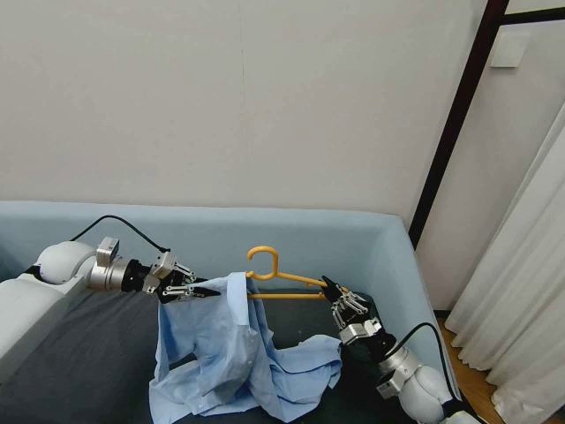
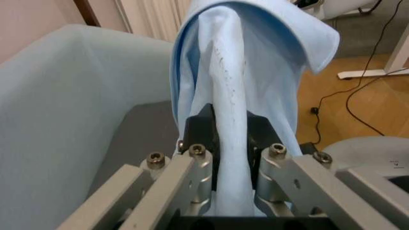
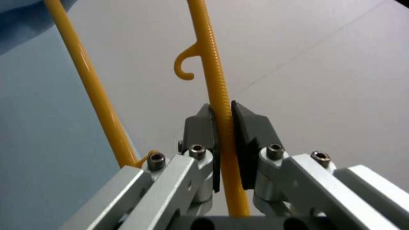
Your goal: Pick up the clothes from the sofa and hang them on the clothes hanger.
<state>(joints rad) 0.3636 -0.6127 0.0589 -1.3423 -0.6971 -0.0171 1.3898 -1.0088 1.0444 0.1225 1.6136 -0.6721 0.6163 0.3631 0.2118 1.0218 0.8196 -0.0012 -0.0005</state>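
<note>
Right gripper (image 1: 329, 286) clamps the orange-yellow plastic hanger (image 1: 287, 279) level above the pale blue sofa (image 1: 132, 231), left gripper (image 1: 208, 291) pinching the light blue cotton shirt (image 1: 234, 353) up by its shoulder at the hanger's arm, likely for threading on.

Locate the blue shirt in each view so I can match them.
Head view: shirt hangs from the left tool, at the hanger's end.
Left wrist view: shirt at centre, rising from the tool.
Right wrist view: probably the darker blue corner patch past the hanger.
Shared landmark: the sofa backrest.
</note>
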